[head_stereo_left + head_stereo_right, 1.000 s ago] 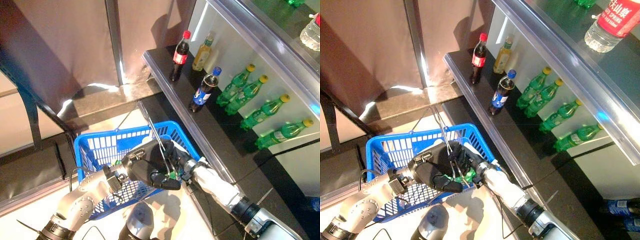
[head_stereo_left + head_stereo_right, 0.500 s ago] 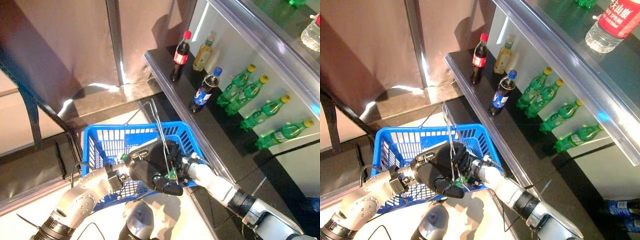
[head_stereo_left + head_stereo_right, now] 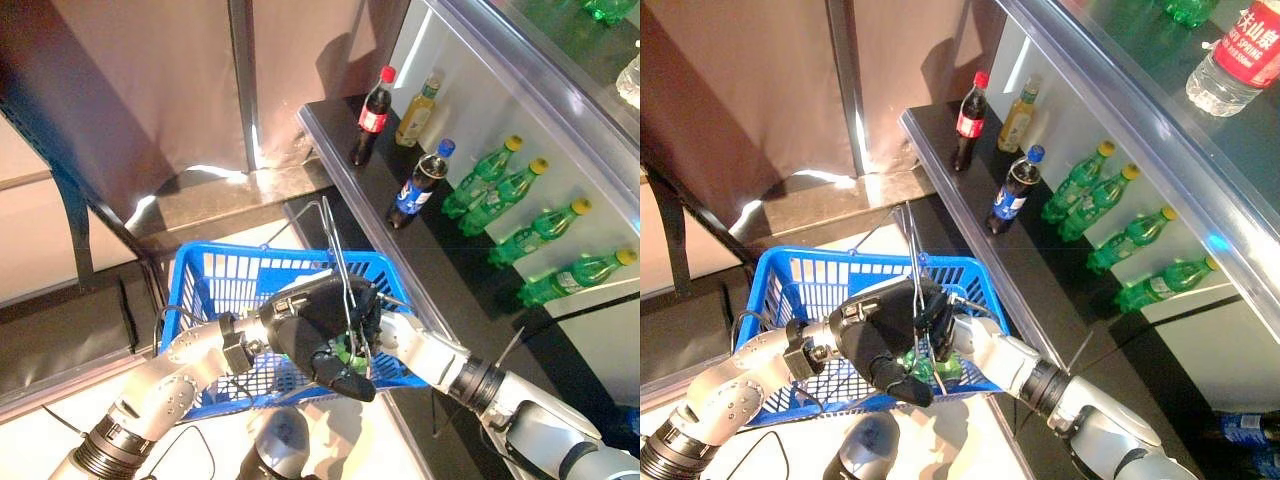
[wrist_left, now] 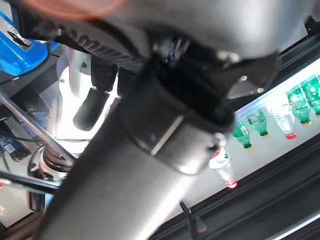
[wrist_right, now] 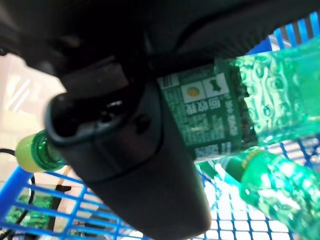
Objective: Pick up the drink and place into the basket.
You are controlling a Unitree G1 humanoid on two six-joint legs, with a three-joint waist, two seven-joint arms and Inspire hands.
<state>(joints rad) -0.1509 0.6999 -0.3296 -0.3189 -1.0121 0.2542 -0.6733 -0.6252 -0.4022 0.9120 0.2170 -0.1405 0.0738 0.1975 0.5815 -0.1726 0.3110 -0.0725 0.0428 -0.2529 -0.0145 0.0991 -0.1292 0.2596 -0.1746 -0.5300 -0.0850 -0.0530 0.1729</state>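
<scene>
Two dark robot hands meet over a blue plastic mesh basket (image 3: 215, 290): the left hand (image 3: 318, 335) is clenched around the basket's thin wire handles (image 3: 338, 260), holding it up. The right hand (image 5: 125, 150), just beside it, grasps a green plastic drink bottle with a yellow cap (image 5: 235, 110) above the basket's inside, where another green bottle (image 5: 280, 195) lies. Farther right, a black shelf (image 3: 450, 270) carries more upright bottles.

You've got one blue basket (image 3: 215, 290), four green bottles standing on the lower shelf (image 3: 545, 228) — plus three other ones there, red-capped (image 3: 371, 116), yellow (image 3: 418, 99) and blue-capped (image 3: 418, 183) — and two green bottles (image 5: 260, 115) showing at the basket in the right wrist view.
</scene>
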